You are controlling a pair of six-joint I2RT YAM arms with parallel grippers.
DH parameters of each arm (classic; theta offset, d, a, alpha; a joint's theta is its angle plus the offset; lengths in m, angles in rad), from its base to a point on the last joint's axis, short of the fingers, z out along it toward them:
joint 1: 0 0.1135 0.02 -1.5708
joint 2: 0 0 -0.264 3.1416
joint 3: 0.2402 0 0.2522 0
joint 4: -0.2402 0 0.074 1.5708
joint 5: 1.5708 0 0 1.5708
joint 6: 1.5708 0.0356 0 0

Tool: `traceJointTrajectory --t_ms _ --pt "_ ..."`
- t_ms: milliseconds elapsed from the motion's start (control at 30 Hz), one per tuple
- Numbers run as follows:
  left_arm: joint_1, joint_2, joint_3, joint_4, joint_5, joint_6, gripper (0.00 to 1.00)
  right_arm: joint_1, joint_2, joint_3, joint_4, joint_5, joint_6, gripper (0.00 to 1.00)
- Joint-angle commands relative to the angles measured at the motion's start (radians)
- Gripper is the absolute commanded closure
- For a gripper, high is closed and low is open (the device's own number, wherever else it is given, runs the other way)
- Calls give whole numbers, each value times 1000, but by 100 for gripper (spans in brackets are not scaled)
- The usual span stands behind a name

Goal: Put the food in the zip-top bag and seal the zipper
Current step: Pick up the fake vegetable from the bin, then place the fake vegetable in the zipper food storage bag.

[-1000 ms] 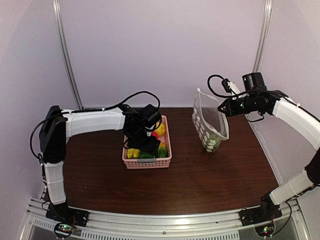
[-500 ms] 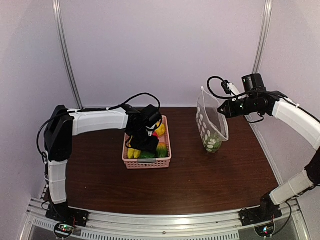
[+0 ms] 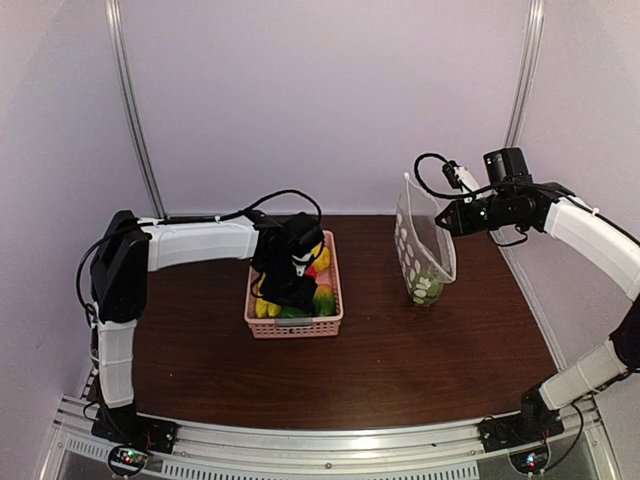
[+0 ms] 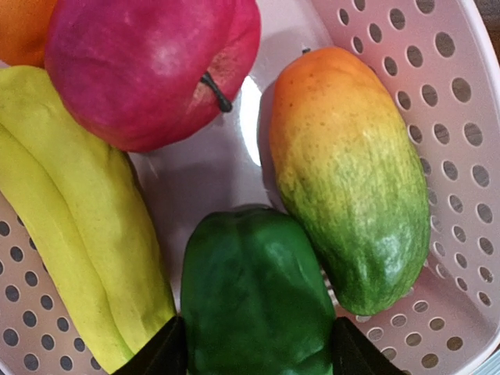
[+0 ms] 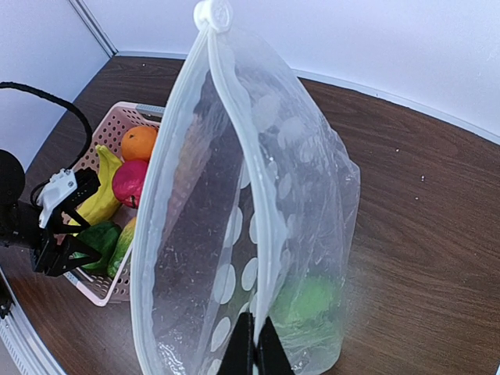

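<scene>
The food lies in a pink basket [image 3: 296, 325]: a red apple [image 4: 148, 62], a yellow banana [image 4: 78, 234], an orange-green mango [image 4: 351, 180], an orange [image 4: 23, 27] and a green pepper [image 4: 258, 297]. My left gripper [image 4: 256, 351] is down in the basket, its two black fingers pressed against both sides of the pepper. At the right, the zip-top bag [image 3: 422, 250] hangs upright with its mouth gaping. My right gripper [image 5: 255, 348] is shut on the bag's zipper [image 5: 266, 226] strip. A green piece [image 5: 308, 301] sits at the bag's bottom.
The basket's perforated wall [image 4: 461, 94] rises close to the right of the mango. The bag's bottom rests on the dark brown table [image 3: 380, 370] near its right rear. A white wall and two metal posts stand behind.
My left gripper has sunk a little deeper into the basket and its jaws have narrowed onto the green pepper. The right arm and bag have barely shifted.
</scene>
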Motion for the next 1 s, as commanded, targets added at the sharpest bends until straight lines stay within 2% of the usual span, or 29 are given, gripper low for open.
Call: traceJointTrajectory --t_ms 0,200,400,667,733,967 --pt "6 17 41 -33 24 29 44 -1 -23 -4 4 5 -15 100" --pt "7 -45 120 -90 -39 62 56 -1 -22 33 -24 37 -35 100" --pt "6 -114 207 -95 -67 87 58 -1 2 125 -90 117 -117 100" --pt "5 -143 231 53 -43 72 61 2 32 147 -125 91 -138 100" --pt "1 -152 232 129 2 80 62 5 35 141 -125 83 -133 100" --pt "-70 -224 132 588 269 66 66 26 54 133 -115 98 -111 100"
